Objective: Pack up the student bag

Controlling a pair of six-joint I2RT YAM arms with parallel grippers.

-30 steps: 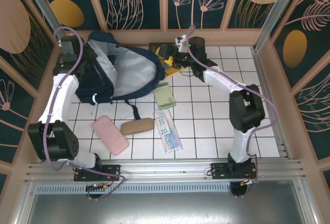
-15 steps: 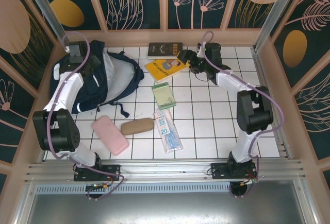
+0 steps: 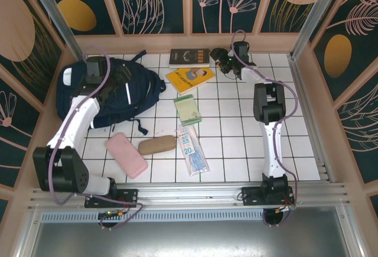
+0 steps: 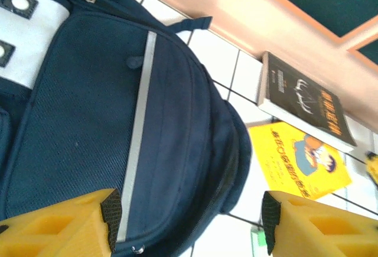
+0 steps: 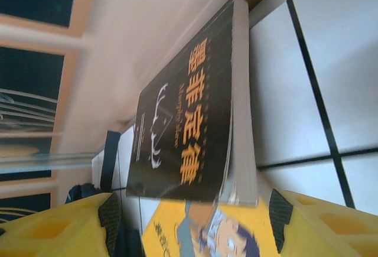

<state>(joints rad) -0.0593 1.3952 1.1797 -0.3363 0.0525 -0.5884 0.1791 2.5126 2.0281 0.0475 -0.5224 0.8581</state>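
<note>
- The student bag (image 3: pixel 118 91) lies on the white tiled table (image 3: pixel 236 145), at the back on the left side. It is big and dark blue.
- The bag's front pocket faces up. A grey-white stripe (image 4: pixel 139 127) runs down the pocket.
- The left claw (image 4: pixel 189 215) hangs over the front of the bag. Its two yellow fingers (image 4: pixel 65 224) are spread far apart, and nothing is held between them. I cannot tell if they touch the bag.
- The right claw (image 5: pixel 195 215) is at the back of the table, near the wall. Its yellow fingers (image 5: pixel 319 224) are spread apart too, and it holds nothing.
- The right claw points at a black book (image 5: pixel 183 127) with orange letters. The book lies flat against the back wall.
- A yellow book (image 3: pixel 190 78) with a cartoon face lies just in front of the black book. It is to the right of the bag.
- A green notepad (image 3: pixel 188 109) lies closer to the arms than the yellow book.
- A clear packet (image 3: pixel 192 149) with blue things inside lies in front of the notepad.
- A brown pouch (image 3: pixel 157 145) lies just left of the packet.
- A pink case (image 3: pixel 126 155) lies left of the pouch, in front of the bag.
</note>
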